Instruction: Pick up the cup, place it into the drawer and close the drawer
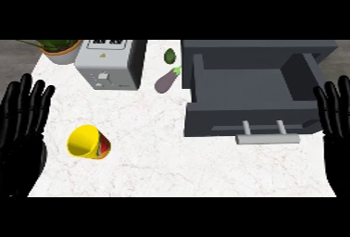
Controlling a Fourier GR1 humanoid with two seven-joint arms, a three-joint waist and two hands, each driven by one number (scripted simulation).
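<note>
Your left hand (24, 134) shows at the left edge of the head view, palm open, fingers straight, slightly spread and pointing up, holding nothing. Your right hand (336, 125) shows the same way at the right edge: open, fingers straight and upward, partly cut off by the frame, holding nothing either. Between them you have the white marbled counter (178, 171). You will find the cup (85, 141) on the counter's left part, near your left hand but not touching it. It is yellow and stands upright, with its mouth turned up and a patch of red and green on its outer wall at the right. The drawer (232, 121) is well apart from the cup, on the right half of the counter: dark grey, standing pulled out from its housing, its inside open to your view from above. Its pale bar handle (268, 138) sticks out from the front panel toward you. Your right hand is just beside the drawer's right wall. Farther back, a purple eggplant (166, 81) lies tilted just left of the drawer, with a small dark green oval thing (170, 56) behind it. A grey toaster (109, 65) stands left of those, and a potted plant (65, 54) sits at the back left corner.
</note>
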